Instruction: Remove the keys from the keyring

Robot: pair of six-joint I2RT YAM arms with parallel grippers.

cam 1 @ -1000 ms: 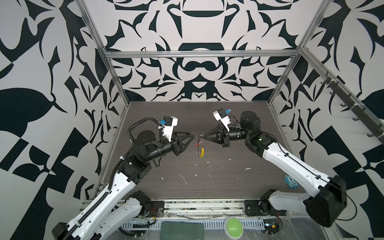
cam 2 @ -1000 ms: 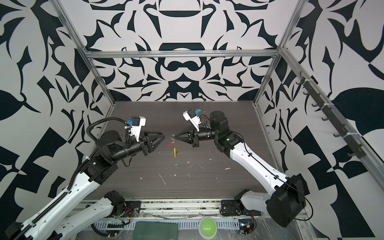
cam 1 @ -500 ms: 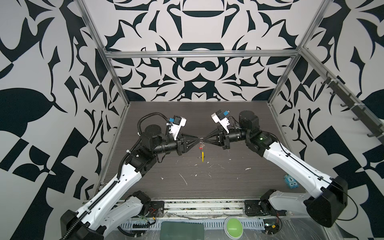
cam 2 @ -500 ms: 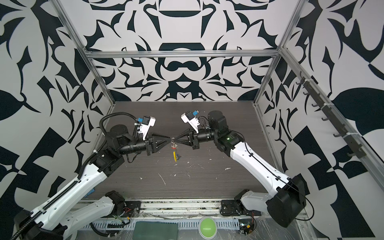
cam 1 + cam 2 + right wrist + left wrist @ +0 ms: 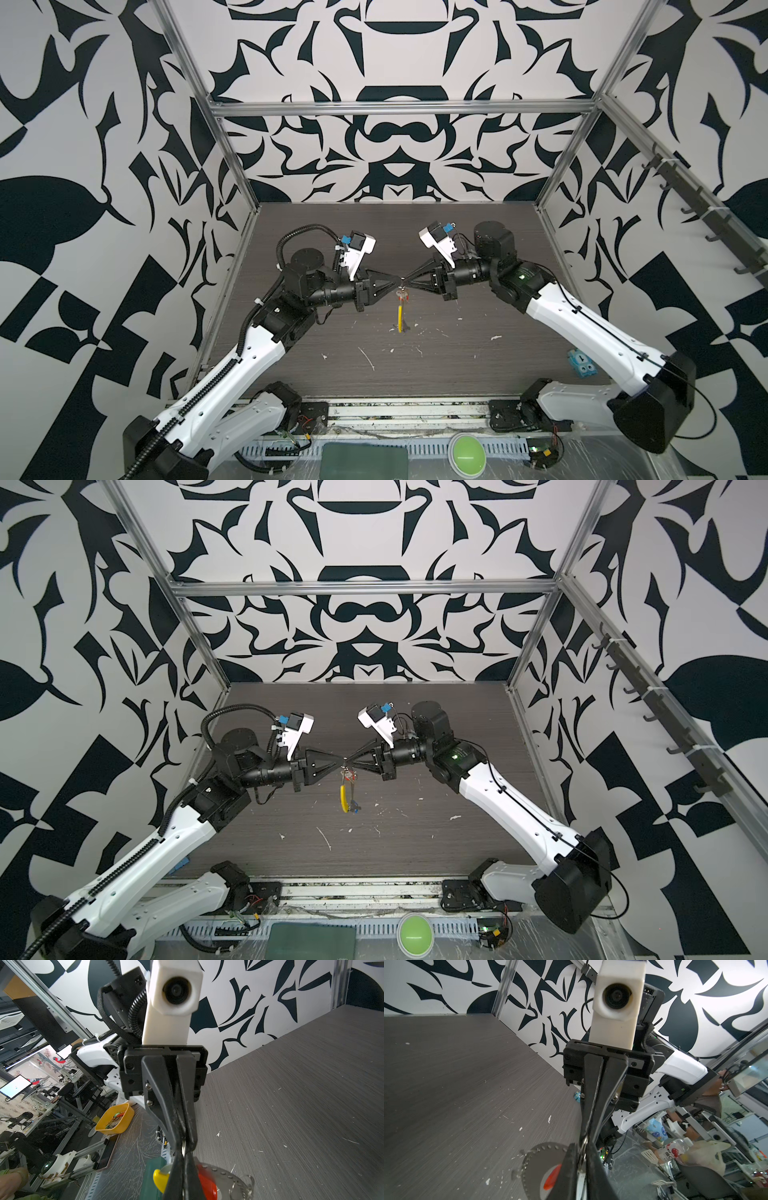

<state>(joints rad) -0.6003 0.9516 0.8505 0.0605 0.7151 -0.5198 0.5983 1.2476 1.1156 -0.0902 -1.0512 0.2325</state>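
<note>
The keyring (image 5: 400,309) hangs in mid-air over the middle of the table in both top views, its yellow sleeve (image 5: 343,800) pointing down. A red-headed key (image 5: 353,776) dangles near its top. My left gripper (image 5: 398,284) and right gripper (image 5: 409,284) meet tip to tip there, each shut on the ring's top. In the left wrist view my left gripper (image 5: 581,1159) pinches the wire beside the red key head (image 5: 552,1176). The right gripper (image 5: 184,1164) clamps the same wire, with the yellow sleeve (image 5: 160,1178) and red head (image 5: 207,1186) on either side. A blue key cannot be made out.
White scraps (image 5: 368,358) lie scattered on the dark table. A light-blue block (image 5: 582,363) sits by the right wall near the right arm. A green button (image 5: 465,457) and a dark green pad (image 5: 365,461) are on the front rail. Patterned walls close three sides.
My left gripper swung right to the hanging ring and closed its jaws on it, tip to tip with the right gripper. The right gripper kept its grip and barely moved.
</note>
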